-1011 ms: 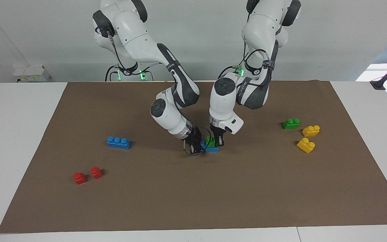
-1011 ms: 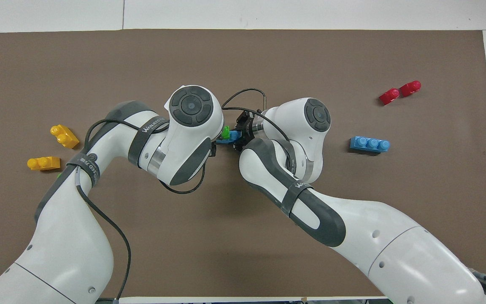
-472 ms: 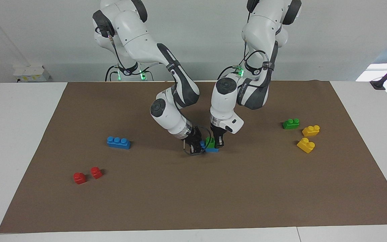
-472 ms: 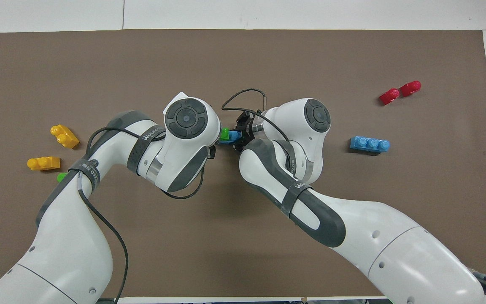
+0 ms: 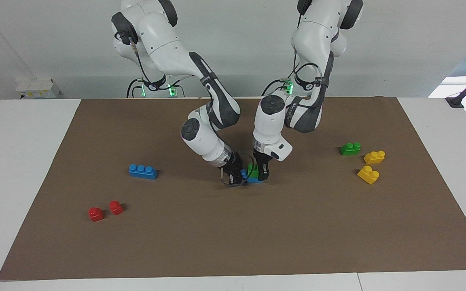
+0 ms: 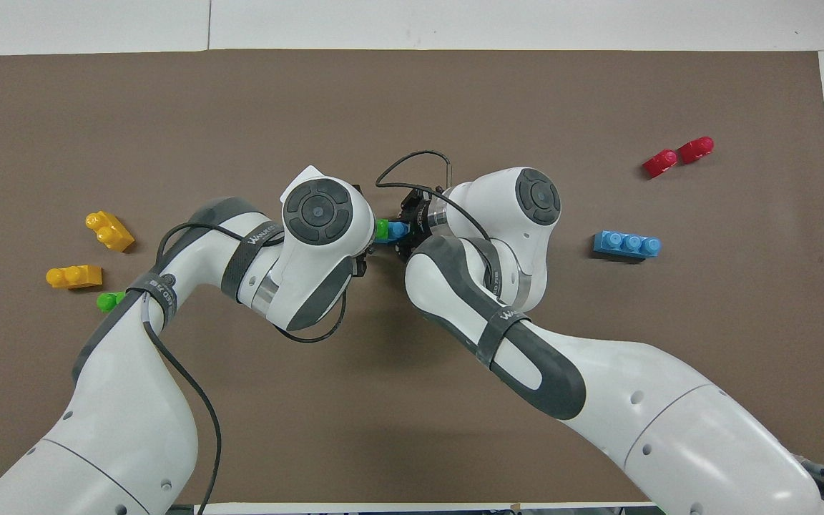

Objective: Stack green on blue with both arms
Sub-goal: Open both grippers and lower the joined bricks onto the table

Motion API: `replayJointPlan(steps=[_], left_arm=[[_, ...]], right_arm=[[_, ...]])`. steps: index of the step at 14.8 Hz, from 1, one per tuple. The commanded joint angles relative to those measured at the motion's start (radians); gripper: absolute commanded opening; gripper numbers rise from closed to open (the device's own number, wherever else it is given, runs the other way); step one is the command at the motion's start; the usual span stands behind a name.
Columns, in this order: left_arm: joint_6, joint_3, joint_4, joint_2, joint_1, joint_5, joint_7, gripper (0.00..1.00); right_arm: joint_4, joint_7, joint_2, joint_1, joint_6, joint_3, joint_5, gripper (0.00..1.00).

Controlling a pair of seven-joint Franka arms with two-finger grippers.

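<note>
Mid-mat, well off every edge: green brick [image 5: 252, 169] sits on blue brick [image 5: 254, 179], right gripper [image 5: 238, 174] clamped on the blue, left gripper [image 5: 263, 174] at the green, jaws can't tell, open mat [image 5: 233, 234] all round.

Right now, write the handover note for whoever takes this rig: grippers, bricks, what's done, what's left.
Right gripper: shut on the blue brick at mid-mat, steadying it.
Left gripper: down at the green brick; whether it is gripping or releasing cannot be told.
Green brick sits on the blue brick.
Spares untouched: blue brick toward the right arm's end, green brick toward the left arm's end.
Done: green placed on blue.
Left: confirm it is seated, release both grippers, withdraw the arms.
</note>
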Motion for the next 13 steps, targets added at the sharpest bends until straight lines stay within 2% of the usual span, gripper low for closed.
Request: replayJointPlan(steps=[1, 2, 3, 5, 6, 8, 13], left_arm=[[-0.024, 0.005, -0.023, -0.009, -0.017, -0.019, -0.002, 1.00], [-0.047, 0.005, -0.020, -0.020, -0.016, -0.019, 0.001, 1.00], [-0.063, 0.005, -0.026, -0.046, -0.011, -0.019, 0.005, 1.00], [-0.122, 0.003, -0.029, -0.093, 0.001, -0.020, 0.047, 1.00], [-0.152, 0.003, -0.029, -0.115, 0.007, -0.020, 0.056, 1.00], [-0.184, 0.003, -0.029, -0.159, 0.016, -0.035, 0.057, 1.00], [-0.278, 0.003, -0.025, -0.280, 0.105, -0.089, 0.169, 1.00]], right_arm=[[-0.048, 0.014, 0.010, -0.016, 0.042, -0.013, -0.017, 0.00], [-0.048, 0.011, 0.010, -0.019, 0.042, -0.013, -0.017, 0.00], [-0.048, 0.008, 0.010, -0.020, 0.045, -0.013, -0.017, 0.20], [-0.046, 0.008, 0.011, -0.020, 0.045, -0.013, -0.017, 0.79], [-0.045, 0.009, 0.011, -0.020, 0.045, -0.013, -0.017, 0.94], [-0.043, 0.009, 0.010, -0.026, 0.037, -0.013, -0.017, 1.00], [-0.037, 0.009, 0.010, -0.035, 0.029, -0.013, -0.017, 1.00]])
